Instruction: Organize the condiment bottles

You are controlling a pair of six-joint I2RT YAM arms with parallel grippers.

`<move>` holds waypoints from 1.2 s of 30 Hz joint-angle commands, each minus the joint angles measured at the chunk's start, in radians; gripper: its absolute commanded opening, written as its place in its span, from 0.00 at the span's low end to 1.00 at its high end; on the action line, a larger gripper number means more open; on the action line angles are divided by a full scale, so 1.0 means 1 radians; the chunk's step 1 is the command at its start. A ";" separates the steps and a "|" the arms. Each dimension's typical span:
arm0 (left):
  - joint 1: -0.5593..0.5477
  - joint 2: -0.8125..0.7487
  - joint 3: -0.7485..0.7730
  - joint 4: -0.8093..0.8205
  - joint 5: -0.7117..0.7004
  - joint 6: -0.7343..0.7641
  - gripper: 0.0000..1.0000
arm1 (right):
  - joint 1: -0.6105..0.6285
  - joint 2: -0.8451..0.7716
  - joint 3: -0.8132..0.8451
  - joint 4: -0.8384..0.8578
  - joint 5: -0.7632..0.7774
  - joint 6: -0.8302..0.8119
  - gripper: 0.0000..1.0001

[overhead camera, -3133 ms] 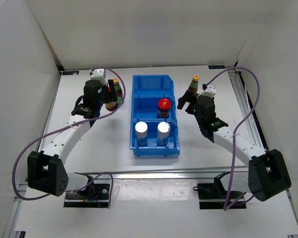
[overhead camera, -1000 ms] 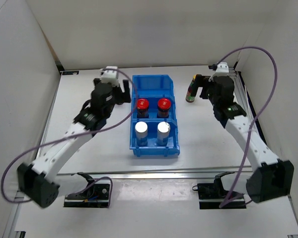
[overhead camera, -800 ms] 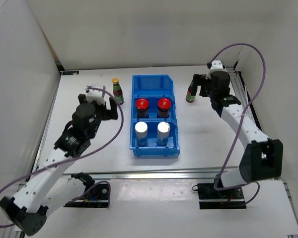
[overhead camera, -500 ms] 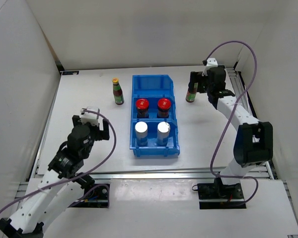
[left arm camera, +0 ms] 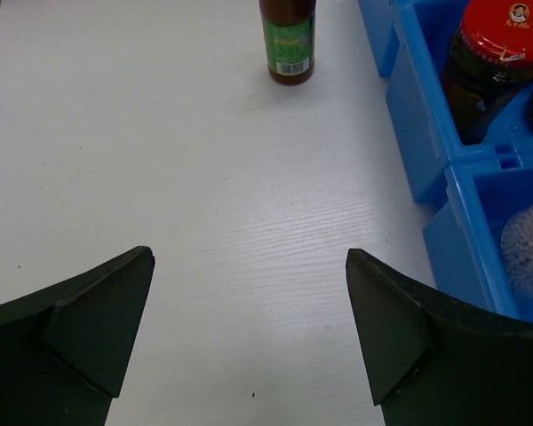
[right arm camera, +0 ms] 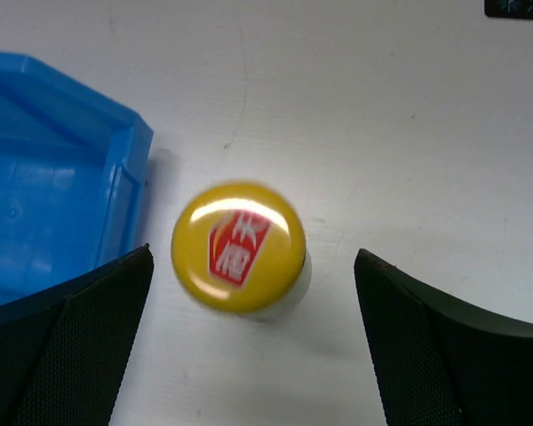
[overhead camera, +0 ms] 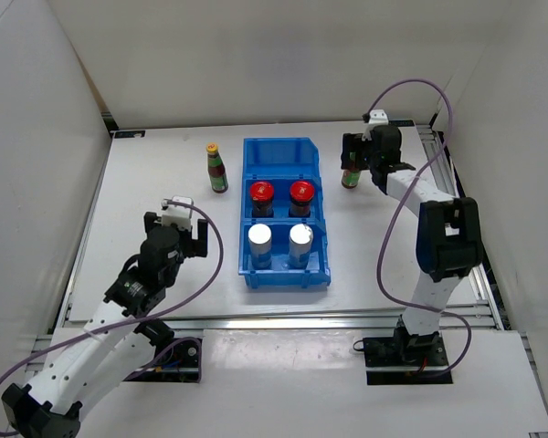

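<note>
Two white silver-capped bottles (overhead camera: pixel 259 237) (overhead camera: pixel 300 234) stand in the front compartment of the blue bin (overhead camera: pixel 286 274). Two red-lidded dark jars (overhead camera: pixel 261 192) (overhead camera: pixel 300 190) stand in the middle one. One slim yellow-capped bottle (overhead camera: pixel 217 169) stands left of the bin and shows ahead in the left wrist view (left arm camera: pixel 288 40). My left gripper (overhead camera: pixel 176 221) (left arm camera: pixel 249 257) is open and empty, well short of it. The other slim bottle (overhead camera: pixel 350 173) stands right of the bin. My right gripper (overhead camera: pixel 358 153) (right arm camera: pixel 253 257) is open above it, its yellow cap (right arm camera: pixel 240 246) between the fingers, not gripped.
The bin's back compartment (overhead camera: pixel 280 153) holds nothing. The bin's wall (left arm camera: pixel 417 133) is to the right of my left gripper, its corner (right arm camera: pixel 115 151) to the left of my right gripper. White walls enclose the table on three sides.
My left arm has pulled back from the bin toward the near edge, uncovering the left slim bottle. My right gripper has shifted over the right slim bottle.
</note>
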 commanded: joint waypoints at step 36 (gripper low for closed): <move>-0.001 -0.062 -0.068 0.116 0.064 0.021 1.00 | 0.146 0.011 0.519 -0.099 0.118 -0.095 0.00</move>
